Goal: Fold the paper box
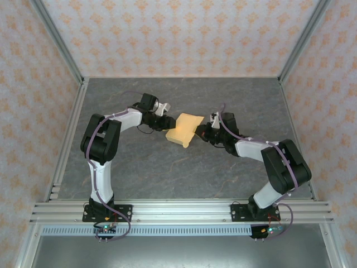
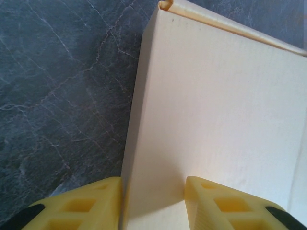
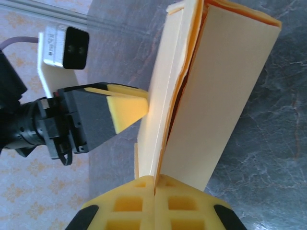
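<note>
The paper box (image 1: 184, 129) is a light tan, partly folded card shape held above the middle of the table between both grippers. My left gripper (image 1: 169, 120) grips its left end. In the left wrist view its yellow fingers (image 2: 98, 203) straddle the box (image 2: 216, 96) across its thickness, one against the narrow side. My right gripper (image 1: 198, 134) is at the right end. In the right wrist view it (image 3: 154, 179) is pinched tight on the thin edge of layered card where two panels (image 3: 220, 96) meet. One finger of the left gripper (image 3: 129, 108) presses on the far panel.
The dark marbled table (image 1: 167, 173) lies under the box. An aluminium rail frame (image 1: 178, 209) runs along the near edge by the arm bases. Patterned walls (image 1: 178, 33) close in the back and sides.
</note>
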Robot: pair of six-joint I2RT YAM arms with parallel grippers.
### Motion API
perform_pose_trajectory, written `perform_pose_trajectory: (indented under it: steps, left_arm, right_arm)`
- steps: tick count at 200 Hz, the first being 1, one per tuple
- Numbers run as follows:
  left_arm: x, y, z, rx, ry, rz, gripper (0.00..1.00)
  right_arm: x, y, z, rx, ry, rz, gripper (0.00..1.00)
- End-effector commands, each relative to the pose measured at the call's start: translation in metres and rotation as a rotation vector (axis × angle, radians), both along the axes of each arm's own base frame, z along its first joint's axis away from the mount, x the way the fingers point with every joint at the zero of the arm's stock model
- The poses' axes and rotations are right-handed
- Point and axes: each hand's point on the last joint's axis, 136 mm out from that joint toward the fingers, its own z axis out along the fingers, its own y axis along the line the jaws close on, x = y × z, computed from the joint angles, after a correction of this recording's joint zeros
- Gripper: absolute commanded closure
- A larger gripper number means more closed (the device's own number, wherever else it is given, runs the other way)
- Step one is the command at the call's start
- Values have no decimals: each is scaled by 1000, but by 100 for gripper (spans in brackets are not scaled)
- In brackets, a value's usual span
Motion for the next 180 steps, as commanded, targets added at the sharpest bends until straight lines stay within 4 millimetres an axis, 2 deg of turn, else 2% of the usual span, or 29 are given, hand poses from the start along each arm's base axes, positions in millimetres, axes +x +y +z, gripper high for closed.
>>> perform_pose_trajectory:
  steps: [1,75,180]
  left_arm:
    - [-33,-13,-16,6,101,-59,60]
    - [-42,-28,-19,25,107,-109,59]
    - [-41,-35,-18,20,105,-124,58]
  right_arm:
    - [7,1,24,13,-92,1,99]
    - [6,-2,18,-11,-70,-12,99]
    - [8,-2,34,0,-96,-17,100]
